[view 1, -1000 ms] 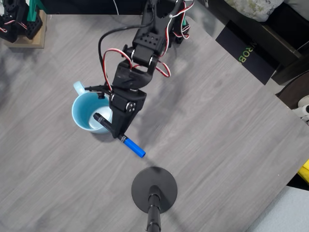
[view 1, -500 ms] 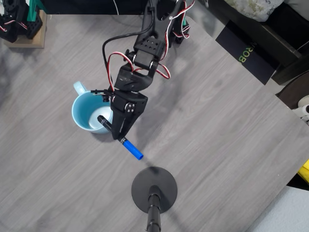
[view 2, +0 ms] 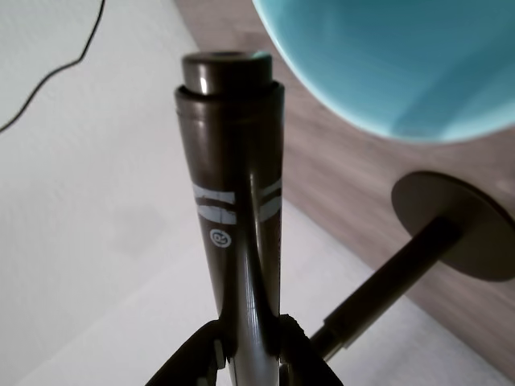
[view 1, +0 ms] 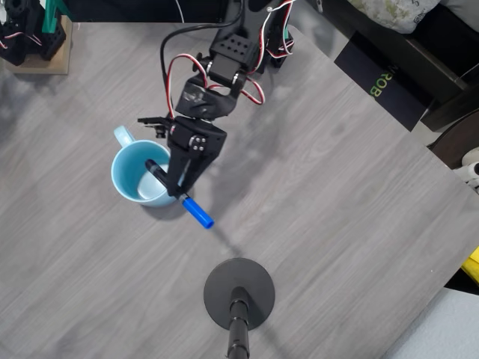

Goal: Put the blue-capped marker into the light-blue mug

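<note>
Grey wood-grain table (view 1: 337,187) fills my overhead view, with the light-blue mug (view 1: 133,181) on it and a black round stand base (view 1: 239,294) well apart. My gripper (view 1: 179,191) has its jaws clamped on the blue-capped marker (view 1: 179,192), black end over the mug's rim, blue cap sticking out beyond it.

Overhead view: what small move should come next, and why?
Probably release the black-barrelled, blue-capped marker. The end effector grips its barrel; the black end lies over the glossy light-blue ceramic mug, while the blue cap juts past the rim, so releasing now might leave it lying across the mouth.
</note>
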You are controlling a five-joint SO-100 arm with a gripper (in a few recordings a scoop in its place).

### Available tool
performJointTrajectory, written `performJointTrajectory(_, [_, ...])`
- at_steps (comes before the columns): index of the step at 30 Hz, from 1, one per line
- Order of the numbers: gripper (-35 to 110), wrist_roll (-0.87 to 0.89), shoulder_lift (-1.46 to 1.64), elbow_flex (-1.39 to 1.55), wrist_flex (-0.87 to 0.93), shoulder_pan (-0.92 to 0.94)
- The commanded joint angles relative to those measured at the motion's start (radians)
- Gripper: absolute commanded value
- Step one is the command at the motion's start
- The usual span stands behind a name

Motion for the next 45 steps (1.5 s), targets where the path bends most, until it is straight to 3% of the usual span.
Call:
performJointTrajectory(1, [13,0.048,0.044,0.011,-0.029,0.015])
performJointTrajectory(9, [34,0.118,0.038,0.025,-0.034,0.026])
performJointTrajectory(18, [33,0.095,0.080,0.025,-0.023,-0.012])
performJointTrajectory(25, [0,-0.368,0.236,0.094,0.011,-0.195])
performJointTrajectory(31, [0,-0.664,0.437,0.333,0.060,-0.370])
performJointTrajectory(35, [0,-0.719,0.474,0.407,0.196,-0.419])
performJointTrajectory(45, [0,-0.735,0.595,0.678,0.218,-0.420])
